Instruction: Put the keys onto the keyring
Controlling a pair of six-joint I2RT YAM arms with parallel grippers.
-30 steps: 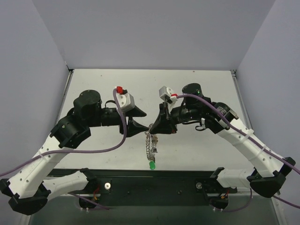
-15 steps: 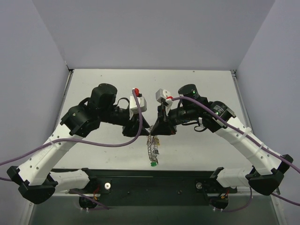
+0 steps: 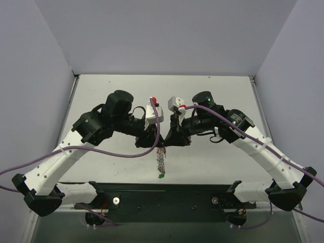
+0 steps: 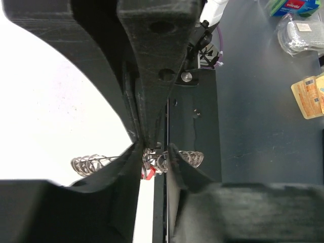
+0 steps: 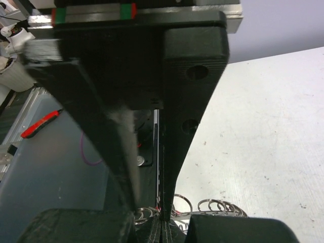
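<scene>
Now | one keyring (image 3: 161, 159), one green tag (image 3: 162, 175) | right jaws pinched on it; left jaws part-open astride it, grip unclear

I'm watching the thin silver wire keyring (image 3: 161, 159) hanging as a narrow bunch over the white table (image 3: 217, 91) toward its near edge. Its small silver loops (image 4: 90, 163) are fanning sideways (individual keys too small to tell), with a green piece (image 3: 162, 175) dangling lowest.
</scene>
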